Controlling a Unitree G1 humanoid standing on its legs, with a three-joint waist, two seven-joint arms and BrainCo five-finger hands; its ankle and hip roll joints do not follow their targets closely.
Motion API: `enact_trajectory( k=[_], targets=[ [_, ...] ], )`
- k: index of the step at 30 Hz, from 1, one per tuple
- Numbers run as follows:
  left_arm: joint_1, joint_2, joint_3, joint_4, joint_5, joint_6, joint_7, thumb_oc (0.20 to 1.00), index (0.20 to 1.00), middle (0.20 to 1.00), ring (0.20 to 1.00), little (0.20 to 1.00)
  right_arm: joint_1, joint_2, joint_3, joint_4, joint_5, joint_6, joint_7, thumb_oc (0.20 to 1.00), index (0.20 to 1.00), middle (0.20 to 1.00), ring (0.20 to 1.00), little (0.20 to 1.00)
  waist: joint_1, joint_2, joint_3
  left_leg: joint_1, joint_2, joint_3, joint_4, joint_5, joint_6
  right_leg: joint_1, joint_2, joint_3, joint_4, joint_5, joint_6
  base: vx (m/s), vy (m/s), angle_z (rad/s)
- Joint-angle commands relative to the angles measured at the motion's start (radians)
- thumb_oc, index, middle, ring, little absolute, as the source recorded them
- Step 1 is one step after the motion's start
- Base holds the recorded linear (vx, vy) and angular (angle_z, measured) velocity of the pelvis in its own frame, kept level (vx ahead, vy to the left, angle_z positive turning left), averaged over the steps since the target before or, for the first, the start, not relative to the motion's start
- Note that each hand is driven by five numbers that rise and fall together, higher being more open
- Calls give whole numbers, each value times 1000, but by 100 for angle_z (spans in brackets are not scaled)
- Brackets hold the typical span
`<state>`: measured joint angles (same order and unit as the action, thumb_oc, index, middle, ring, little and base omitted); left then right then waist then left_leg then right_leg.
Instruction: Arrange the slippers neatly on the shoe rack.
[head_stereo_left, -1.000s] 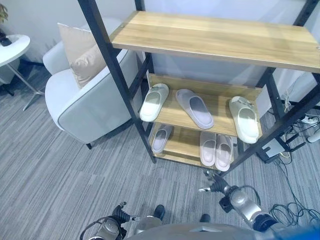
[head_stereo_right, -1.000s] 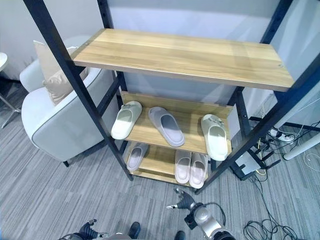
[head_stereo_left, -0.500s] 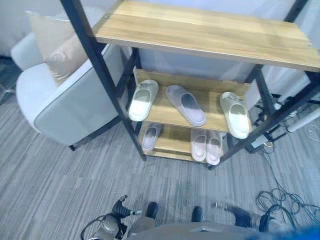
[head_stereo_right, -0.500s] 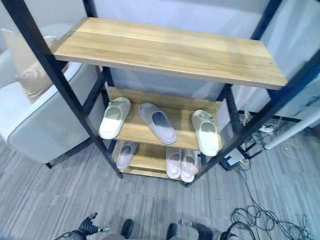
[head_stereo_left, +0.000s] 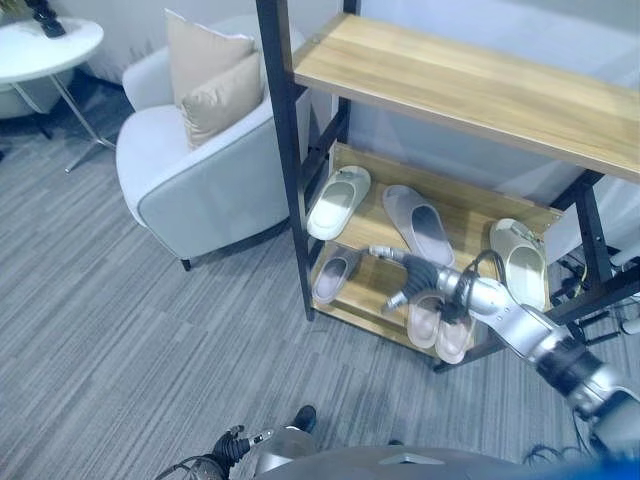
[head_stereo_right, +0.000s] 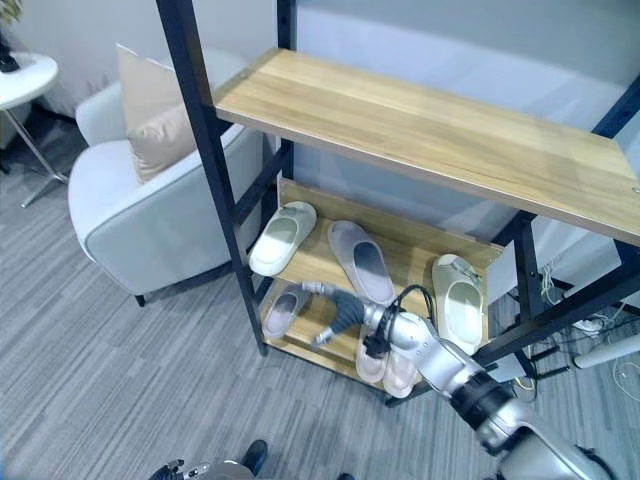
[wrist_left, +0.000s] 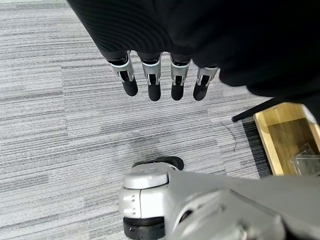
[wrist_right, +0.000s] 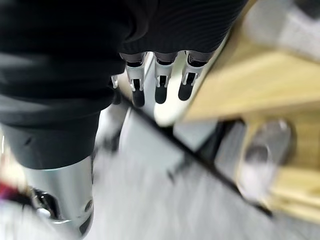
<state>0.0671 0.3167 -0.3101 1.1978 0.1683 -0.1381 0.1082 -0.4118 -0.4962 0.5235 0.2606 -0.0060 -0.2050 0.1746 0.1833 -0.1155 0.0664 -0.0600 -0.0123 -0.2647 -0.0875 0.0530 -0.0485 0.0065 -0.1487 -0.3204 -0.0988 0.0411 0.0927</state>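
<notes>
On the middle shelf (head_stereo_left: 460, 205) of the shoe rack (head_stereo_right: 203, 120) lie 3 slippers: white slipper (head_stereo_left: 338, 201) at the left end, grey slipper (head_stereo_left: 418, 224) in the middle lying skewed, long axis slanting across the shelf, and a second white slipper (head_stereo_left: 518, 262) at the right end. Bottom shelf (head_stereo_left: 368, 288) holds a lone grey slipper (head_stereo_left: 334, 275) at the left and a pink pair (head_stereo_left: 438, 318) side by side at the right, toes inward.

Right hand (head_stereo_left: 415, 275) is reached out in front of the rack, between the 2 shelf levels, fingers straight and spread, holding nothing. Skewed grey slipper sits just above and beyond it, lone grey slipper below and to its left; both near. This arm is clearly the closer one.

Left hand (wrist_left: 160, 80) hangs low over the carpet (wrist_left: 50, 125), well apart from the rack, fingers straight, empty.

Likely next: right hand goes for the skewed grey slipper to square it up, though the target can't be told for sure.
</notes>
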Motion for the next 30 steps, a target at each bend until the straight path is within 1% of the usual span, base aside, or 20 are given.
enact_trajectory(
  k=[1, 2, 4, 5, 6, 7, 9, 10, 12, 14, 17, 20, 21, 26, 29, 30],
  targets=[
    [-50, -41, 9, 59, -3, -13, -3, 1000, 1000, 1000, 1000, 1000, 34, -48, 15, -55, -99, -50, -146, 1000, 1000, 1000, 1000, 1000, 2, 13, 20, -15, -27, 0, 0, -54, 24, 44, 11, -10, 61, -95, 36, 3, 24, 5],
    [-48, -44, 12, 62, -2, -13, 3, 1000, 1000, 1000, 1000, 1000, 19, -49, -13, -32, -145, -53, -187, 1000, 1000, 1000, 1000, 1000, 7, 14, 25, -21, -28, -6, 0, -51, 24, 41, 11, -13, 61, -96, 35, 5, 24, 4],
    [-47, -44, 12, 61, 0, -13, 3, 1000, 1000, 1000, 1000, 1000, 10, -51, -19, -21, -170, -53, -206, 1000, 1000, 1000, 1000, 1000, 9, 13, 25, -24, -29, -10, 0, -51, 24, 40, 11, -17, 62, -97, 35, 4, 3, 9],
    [-46, -45, 12, 60, 2, -13, 6, 1000, 1000, 1000, 1000, 1000, -13, -63, -42, 3, -222, -48, -251, 1000, 1000, 1000, 1000, 1000, 14, 12, 28, -30, -31, -15, 0, -50, 23, 39, 10, -23, 60, -96, 35, 6, 2, 13],
    [-46, -45, 12, 60, 2, -13, 6, 1000, 1000, 1000, 1000, 1000, -13, -63, -42, 3, -222, -48, -251, 1000, 1000, 1000, 1000, 1000, 14, 12, 28, -30, -31, -15, 0, -50, 23, 39, 10, -23, 60, -96, 35, 6, 8, 11],
    [-43, -43, 11, 61, 2, -15, 10, 1000, 1000, 1000, 1000, 1000, -33, -72, -63, 30, -251, -43, -290, 1000, 1000, 1000, 1000, 1000, 17, 12, 32, -36, -33, -18, 0, -48, 24, 36, 10, -24, 60, -95, 36, -3, 7, 7],
    [-45, -44, 8, 62, 2, -16, 17, 1000, 1000, 1000, 1000, 1000, -60, -80, -81, 73, -289, -29, -336, 1000, 1000, 1000, 1000, 1000, 21, 14, 37, -44, -34, -21, 0, -44, 23, 31, 9, -28, 58, -94, 37, -3, 5, 2],
    [-47, -48, 2, 59, 3, -17, 24, 1000, 1000, 1000, 1000, 1000, -69, -92, -111, 98, -304, -19, -373, 1000, 1000, 1000, 1000, 1000, 22, 18, 41, -50, -37, -25, 0, -42, 23, 26, 8, -30, 57, -92, 37, 0, 0, 0],
    [-46, -52, -2, 58, 3, -19, 32, 1000, 1000, 1000, 1000, 1000, -67, -99, -150, 116, -303, -15, -410, 1000, 1000, 1000, 1000, 1000, 23, 22, 42, -57, -40, -28, 0, -41, 23, 23, 7, -35, 57, -91, 38, 5, 3, 2],
    [-41, -58, -12, 60, 1, -19, 38, 1000, 1000, 1000, 1000, 1000, -72, -99, -201, 150, -262, -15, -450, 1000, 1000, 1000, 1000, 1000, 23, 27, 43, -63, -42, -34, 0, -39, 24, 19, 4, -38, 55, -90, 39, 0, 0, 0],
    [-37, -61, -18, 64, -1, -21, 40, 1000, 1000, 1000, 1000, 1000, -85, -113, -225, 194, -247, -13, -475, 1000, 1000, 1000, 1000, 1000, 25, 31, 44, -69, -44, -33, 0, -37, 24, 15, 3, -37, 52, -87, 40, 0, 0, 0],
    [-34, -60, -31, 63, -8, -27, 40, 1000, 1000, 1000, 1000, 1000, -120, -126, -226, 292, -205, -10, -487, 1000, 1000, 1000, 1000, 1000, 32, 35, 51, -80, -48, -35, 0, -34, 21, 8, 4, -38, 44, -83, 41, 0, 0, 0],
    [-38, -58, -41, 63, -17, -30, 44, 1000, 1000, 1000, 1000, 1000, -156, -132, -216, 351, -173, -7, -494, 1000, 1000, 1000, 1000, 1000, 36, 37, 58, -92, -50, -37, 0, -29, 20, -2, 2, -37, 38, -78, 43, -2, 7, 3],
    [-49, -61, -56, 66, -33, -35, 49, 1000, 1000, 1000, 1000, 1000, -223, -141, -190, 440, -134, -2, -496, 1000, 1000, 1000, 1000, 1000, 41, 39, 71, -121, -54, -40, 0, -21, 16, -23, 1, -38, 26, -64, 47, 2, 7, 8],
    [-58, -64, -60, 65, -45, -38, 52, 1000, 1000, 1000, 1000, 1000, -255, -150, -191, 456, -114, -2, -502, 1000, 1000, 1000, 1000, 1000, 45, 39, 78, -135, -55, -38, 0, -17, 14, -34, 0, -36, 18, -57, 49, 0, 0, 0],
    [-62, -65, -65, 67, -48, -39, 55, 1000, 1000, 1000, 1000, 1000, -272, -149, -198, 489, -94, -4, -509, 1000, 1000, 1000, 1000, 1000, 49, 40, 82, -141, -54, -35, 0, -19, 13, -40, 0, -33, 17, -58, 50, 16, 27, 4]
  ],
)
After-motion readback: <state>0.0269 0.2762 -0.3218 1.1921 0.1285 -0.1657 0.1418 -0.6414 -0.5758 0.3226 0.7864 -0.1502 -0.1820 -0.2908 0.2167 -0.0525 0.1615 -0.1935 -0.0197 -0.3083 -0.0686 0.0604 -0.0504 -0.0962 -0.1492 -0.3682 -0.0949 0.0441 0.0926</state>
